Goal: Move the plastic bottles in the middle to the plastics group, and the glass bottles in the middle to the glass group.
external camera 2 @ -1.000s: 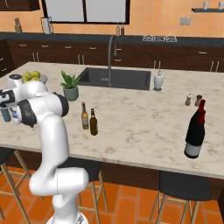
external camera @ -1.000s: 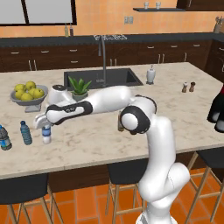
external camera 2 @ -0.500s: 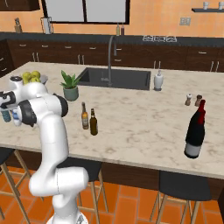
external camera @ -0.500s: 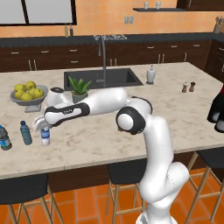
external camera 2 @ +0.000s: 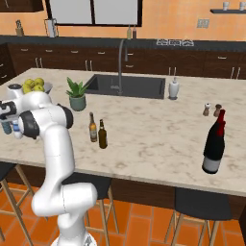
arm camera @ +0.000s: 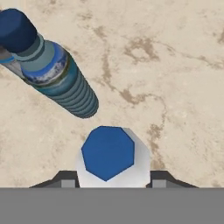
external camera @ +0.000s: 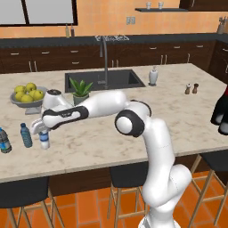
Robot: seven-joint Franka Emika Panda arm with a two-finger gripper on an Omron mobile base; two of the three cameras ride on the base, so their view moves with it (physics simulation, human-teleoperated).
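Looking at where things stand, the gripper (external camera: 43,133) is down at the left end of the pale marble counter (external camera: 178,116), jaws clamped on the small clear-whitish plastic bottle with a blue label band (external camera: 44,140). In the hand view its cap looks blue, sitting right between the finger tips. The bottle seems to be at or just above the counter, I can't tell if it's touching.

It's just beside the blue-tinted ribbed water bottle with a blue cap (external camera: 26,135), and the clear bottle with a dark blue label (external camera: 4,140) is a bit further left. So the plastic one is basically in its group already; I'd say it only needs letting go.

The glass part hasn't been started, by the look of it. The slim amber-brown bottle with a pale label (external camera 2: 92,129) and the slim very dark bottle (external camera 2: 102,135) stand upright mid-counter, near the potted plant (external camera 2: 77,94), well apart from the big glossy black bottle with a red band (external camera 2: 214,143) at the far right.
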